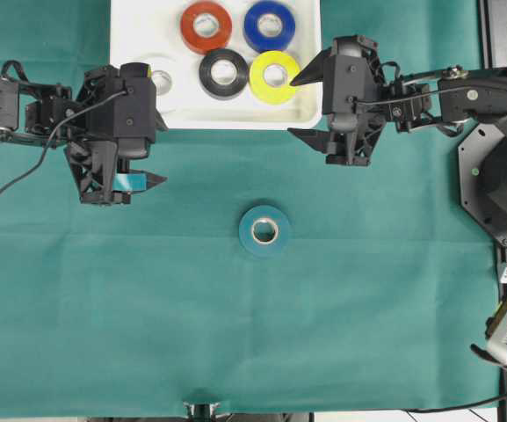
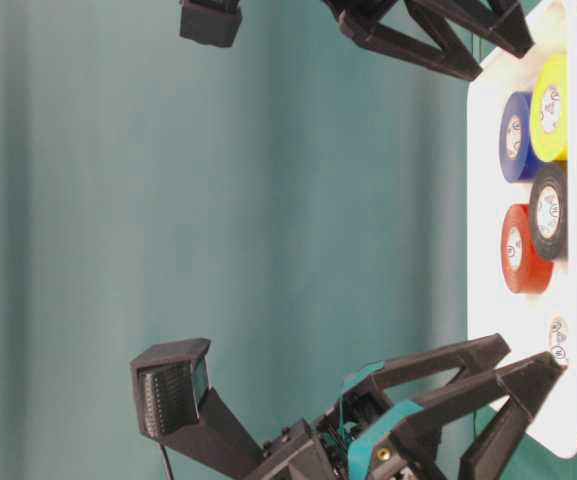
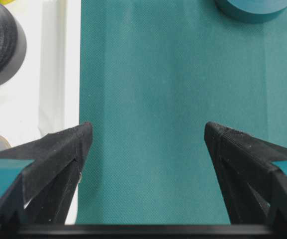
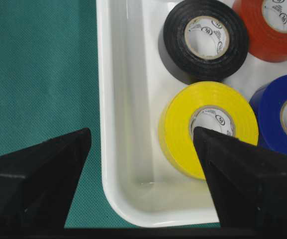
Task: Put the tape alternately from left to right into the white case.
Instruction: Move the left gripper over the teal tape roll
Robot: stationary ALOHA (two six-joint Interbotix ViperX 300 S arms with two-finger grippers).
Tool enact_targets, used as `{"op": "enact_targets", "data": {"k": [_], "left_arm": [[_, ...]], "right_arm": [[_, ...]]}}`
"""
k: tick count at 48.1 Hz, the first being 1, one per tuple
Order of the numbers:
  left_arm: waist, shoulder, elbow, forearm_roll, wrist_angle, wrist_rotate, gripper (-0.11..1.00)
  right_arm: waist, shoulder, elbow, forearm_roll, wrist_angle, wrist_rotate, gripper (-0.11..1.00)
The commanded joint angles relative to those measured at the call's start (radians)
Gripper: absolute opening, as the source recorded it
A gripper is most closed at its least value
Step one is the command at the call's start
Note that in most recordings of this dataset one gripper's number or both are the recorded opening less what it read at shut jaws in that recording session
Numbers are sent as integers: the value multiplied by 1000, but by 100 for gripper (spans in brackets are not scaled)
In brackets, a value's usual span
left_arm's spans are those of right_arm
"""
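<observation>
Below the white case (image 1: 139,119) on the green cloth (image 1: 367,308) lies the teal roll (image 1: 264,230) (five rolls already inside); left gripper (image 1: 152,141) and right gripper (image 1: 301,105) both gape empty. Light, rigid, probably grippy: pinch across its rim

Glossy white case (image 4: 118,149), matt woven cloth (image 4: 39,69)

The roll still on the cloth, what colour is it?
Teal; the roll shows best in the overhead view.
</observation>
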Motion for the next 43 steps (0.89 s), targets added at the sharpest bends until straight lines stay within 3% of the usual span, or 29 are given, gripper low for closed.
{"op": "enact_targets", "data": {"k": [1, 7, 21, 27, 43], "left_arm": [[-3, -11, -23, -3, -9, -8, 99], [-3, -11, -29, -3, -11, -57, 99], [-17, -11, -46, -3, -55, -336, 99], [-17, -9, -40, -3, -54, -419, 99], [-31, 29, -66, -3, -60, -437, 99]], "right_arm": [[3, -17, -11, -2, -6, 2, 86], [3, -17, -11, -2, -6, 2, 86], [3, -18, -6, -2, -8, 0, 86], [3, -17, -6, -2, -6, 0, 86], [3, -17, -6, -2, -6, 0, 86]]}}
